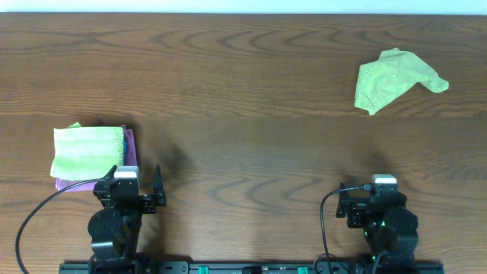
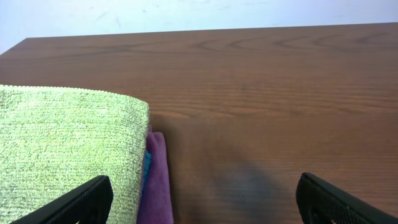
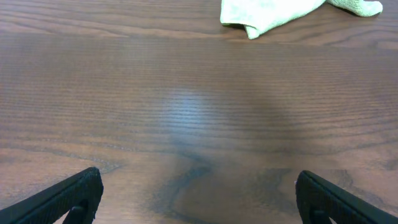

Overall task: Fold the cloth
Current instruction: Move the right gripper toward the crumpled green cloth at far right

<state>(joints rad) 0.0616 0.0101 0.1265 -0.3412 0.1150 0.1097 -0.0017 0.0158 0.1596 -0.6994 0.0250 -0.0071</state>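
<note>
The cloth (image 1: 396, 80), a lime-green towel, lies crumpled at the far right of the table. Its near edge shows at the top of the right wrist view (image 3: 273, 14). My right gripper (image 1: 378, 189) sits at the near edge, well short of the cloth. It is open (image 3: 199, 199) with only bare wood between its fingers. My left gripper (image 1: 137, 181) is at the near left, also open (image 2: 205, 202) and holding nothing. Its left finger (image 2: 81, 200) hangs over the corner of a folded stack.
A folded pale green cloth square (image 1: 86, 148) lies on a purple-pink cloth (image 1: 128, 152) at the near left, right beside my left gripper (image 2: 62, 149). The wooden table (image 1: 243, 114) stretches between the stack and the crumpled cloth.
</note>
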